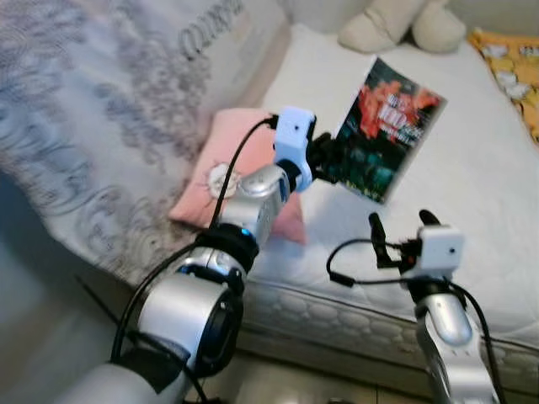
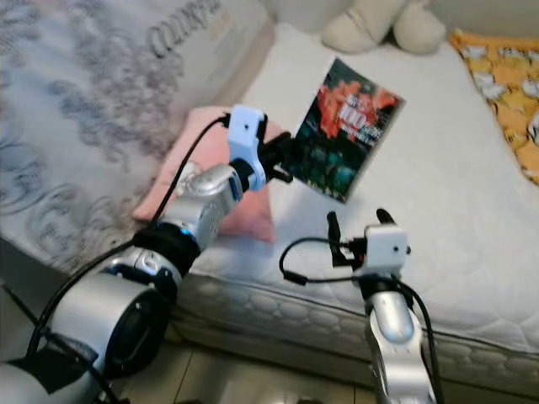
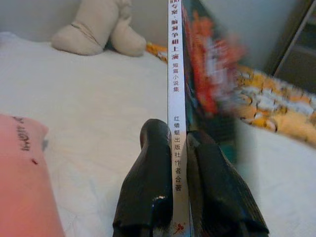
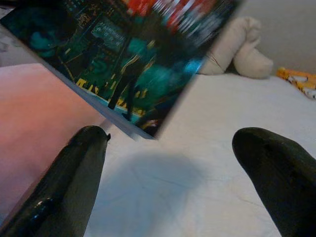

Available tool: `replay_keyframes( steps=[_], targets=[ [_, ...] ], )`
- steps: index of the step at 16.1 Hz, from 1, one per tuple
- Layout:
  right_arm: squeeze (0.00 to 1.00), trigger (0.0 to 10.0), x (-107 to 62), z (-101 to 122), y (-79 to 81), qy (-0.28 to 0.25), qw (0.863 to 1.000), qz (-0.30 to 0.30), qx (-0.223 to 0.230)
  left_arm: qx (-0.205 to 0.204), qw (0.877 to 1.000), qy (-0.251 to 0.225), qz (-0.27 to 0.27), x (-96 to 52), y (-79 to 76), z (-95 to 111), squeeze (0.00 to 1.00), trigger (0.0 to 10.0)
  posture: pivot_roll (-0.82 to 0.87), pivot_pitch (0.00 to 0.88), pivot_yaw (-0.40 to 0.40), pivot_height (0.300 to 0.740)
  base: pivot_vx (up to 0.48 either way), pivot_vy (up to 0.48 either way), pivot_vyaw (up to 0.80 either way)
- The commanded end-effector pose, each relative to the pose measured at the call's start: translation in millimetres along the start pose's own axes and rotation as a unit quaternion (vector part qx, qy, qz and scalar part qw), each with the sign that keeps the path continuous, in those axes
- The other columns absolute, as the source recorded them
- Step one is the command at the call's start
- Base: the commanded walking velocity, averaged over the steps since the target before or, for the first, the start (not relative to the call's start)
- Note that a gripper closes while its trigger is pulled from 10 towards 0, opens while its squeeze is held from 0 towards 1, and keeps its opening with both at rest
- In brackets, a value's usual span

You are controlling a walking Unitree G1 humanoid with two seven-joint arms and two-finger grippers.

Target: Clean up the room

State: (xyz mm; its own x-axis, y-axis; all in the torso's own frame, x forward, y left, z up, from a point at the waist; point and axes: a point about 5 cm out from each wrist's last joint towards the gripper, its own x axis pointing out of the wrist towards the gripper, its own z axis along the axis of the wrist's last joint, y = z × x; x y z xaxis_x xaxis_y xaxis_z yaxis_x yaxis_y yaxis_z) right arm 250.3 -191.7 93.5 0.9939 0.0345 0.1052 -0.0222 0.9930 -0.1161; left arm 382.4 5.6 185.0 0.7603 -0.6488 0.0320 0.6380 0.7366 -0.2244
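A book [image 1: 390, 130] is held clear of the bed [image 1: 472, 194], above the mattress near its front edge, clamped at the spine by the left gripper [image 1: 330, 160], whose fingers [image 3: 148, 182] are seen pinching the white spine. The right gripper [image 1: 402, 229] is spread wide just below the book, carrying nothing. A pink pillow [image 1: 215, 172] lies by the bed's left edge, a plush toy [image 1: 402, 25] at the far edge. The step is judged to be carrying the book away; the thin pinch should be kept firm and swings avoided, lest the book pivot or slip.
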Motion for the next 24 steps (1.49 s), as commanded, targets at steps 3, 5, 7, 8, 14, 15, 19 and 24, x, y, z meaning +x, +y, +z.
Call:
replay_keyframes(
  steps=[3,5,7,8,14,15,19,24],
  targets=[
    [0.0,10.0,-25.7,6.3,-16.3,0.019,1.0,-0.006,-0.013,-0.127,0.992,0.002,-0.008,12.9,-26.3,-7.9,0.0,10.0,-0.31,0.037,-0.034,0.74,0.0,0.0,0.0],
    [0.0,10.0,-50.3,7.6,-18.8,0.049,0.998,0.01,-0.026,-0.185,0.982,0.024,-0.008,11.3,-37.2,-29.8,0.0,10.0,-0.37,0.088,-0.065,0.74,0.0,0.0,0.0],
    [0.0,10.0,-56.9,10.0,-20.4,0.057,0.998,0.007,-0.028,-0.144,0.988,0.038,-0.033,15.9,-54.4,-32.4,0.0,10.0,-0.38,0.096,-0.06,0.74,0.0,0.0,0.0],
    [0.0,10.0,-57.0,10.8,-18.9,0.059,0.998,0.006,-0.026,-0.092,0.994,0.044,-0.04,17.9,-59.1,-30.5,0.0,10.0,-0.38,0.096,-0.05,0.74,0.0,0.0,0.0],
    [0.0,10.0,-43.1,10.8,-7.8,0.041,0.999,-0.02,-0.002,0.103,0.992,-0.068,-0.021,7.8,-31.3,5.9,0.0,10.0,-0.29,0.038,0.038,0.74,0.0,-0.077,0.0],
    [0.0,10.0,-39.3,8.8,-6.4,0.039,0.999,-0.021,0.0,0.112,0.99,-0.083,-0.003,0.0,-18.3,7.2,0.0,10.0,-0.27,0.019,0.044,0.74,0.0,-0.454,0.0],
    [0.0,10.0,-16.5,19.4,-18.3,-0.005,0.997,-0.068,0.031,0.135,0.986,-0.066,0.076,-17.9,8.6,-14.1,0.0,10.0,-0.23,0.0,0.036,0.74,0.0,-0.434,0.0],
    [0.0,10.0,-9.9,13.6,-26.1,-0.001,0.992,-0.105,0.068,0.159,0.981,-0.062,0.095,-10.0,6.8,-2.5,0.0,10.0,-0.24,0.0,0.043,0.74,0.049,-0.426,0.0]
  ],
)
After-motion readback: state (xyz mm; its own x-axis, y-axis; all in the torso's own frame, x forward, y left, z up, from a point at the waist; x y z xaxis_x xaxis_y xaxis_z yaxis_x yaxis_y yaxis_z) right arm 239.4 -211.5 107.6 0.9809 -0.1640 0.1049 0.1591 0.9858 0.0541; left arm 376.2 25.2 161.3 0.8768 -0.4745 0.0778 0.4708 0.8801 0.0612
